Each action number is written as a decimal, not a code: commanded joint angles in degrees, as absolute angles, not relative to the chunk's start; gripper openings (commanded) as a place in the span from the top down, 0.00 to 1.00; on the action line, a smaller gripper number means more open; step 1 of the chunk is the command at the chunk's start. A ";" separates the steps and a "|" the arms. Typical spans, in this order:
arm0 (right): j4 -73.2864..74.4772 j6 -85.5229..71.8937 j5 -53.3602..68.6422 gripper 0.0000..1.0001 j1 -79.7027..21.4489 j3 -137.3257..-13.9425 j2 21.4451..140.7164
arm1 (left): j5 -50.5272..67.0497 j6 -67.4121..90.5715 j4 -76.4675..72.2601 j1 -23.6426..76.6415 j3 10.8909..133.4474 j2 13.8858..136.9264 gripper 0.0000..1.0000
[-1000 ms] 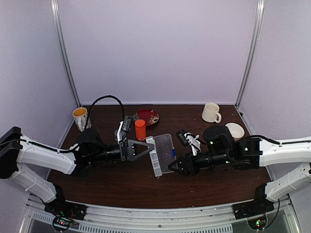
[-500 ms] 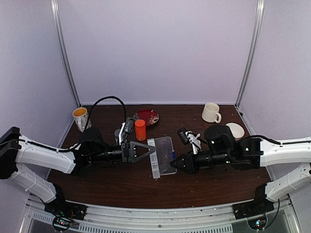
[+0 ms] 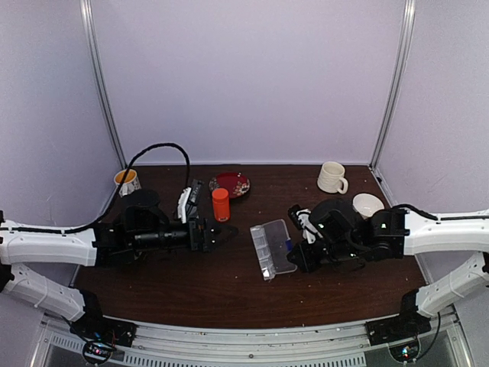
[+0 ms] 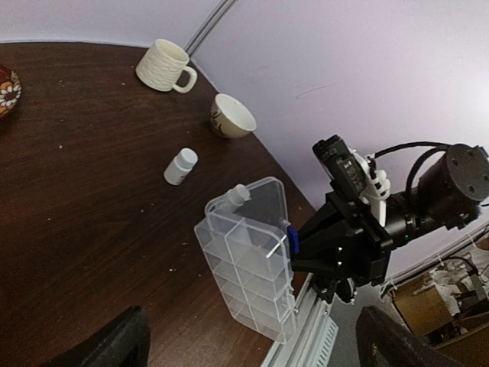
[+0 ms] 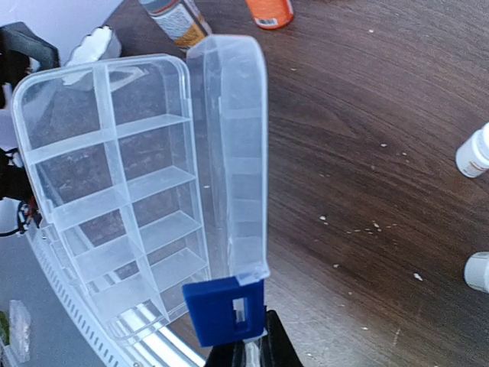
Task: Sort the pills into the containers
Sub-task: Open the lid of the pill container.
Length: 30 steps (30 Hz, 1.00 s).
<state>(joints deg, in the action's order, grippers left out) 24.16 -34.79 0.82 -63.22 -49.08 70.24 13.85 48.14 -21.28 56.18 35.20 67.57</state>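
The right gripper [image 5: 244, 345] is clamped on the blue clasp [image 5: 225, 310] at the near end of the clear lid [image 5: 229, 153] of the organiser box [image 5: 99, 67]. The lid is swung open and runs straight away from the fingertips. The containers [image 5: 153, 149] lie alongside it, just left of the fingers in the wrist view. Whether the box's far end rests on the table [image 5: 367, 115] cannot be told. To the right of the clasp, the pills [image 5: 374, 226] show as tiny pale specks scattered on the wood, too small to make out further. Beyond them are two white bottles [image 5: 475, 151], well apart from the box. Past the lid's far end stand the orange bottle [image 5: 269, 9] and a labelled bottle [image 5: 177, 21]. Across the box, the left gripper [image 3: 228, 230] faces it from a distance, touching nothing, its fingers [image 4: 114, 348] spread wide. Farther back are a white bowl [image 3: 368, 205], a cream mug [image 3: 331, 177], a red plate [image 3: 231, 184] and a yellow cup [image 3: 127, 182].
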 commanded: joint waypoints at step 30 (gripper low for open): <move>39.90 -37.05 -5.39 0.92 -62.25 -57.01 83.66 | 12.96 53.69 -4.21 63.72 60.44 99.52 0.85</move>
<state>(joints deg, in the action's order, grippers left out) 40.51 -35.35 -7.51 -62.59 -56.53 83.20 12.05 52.31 -0.86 63.55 57.93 98.50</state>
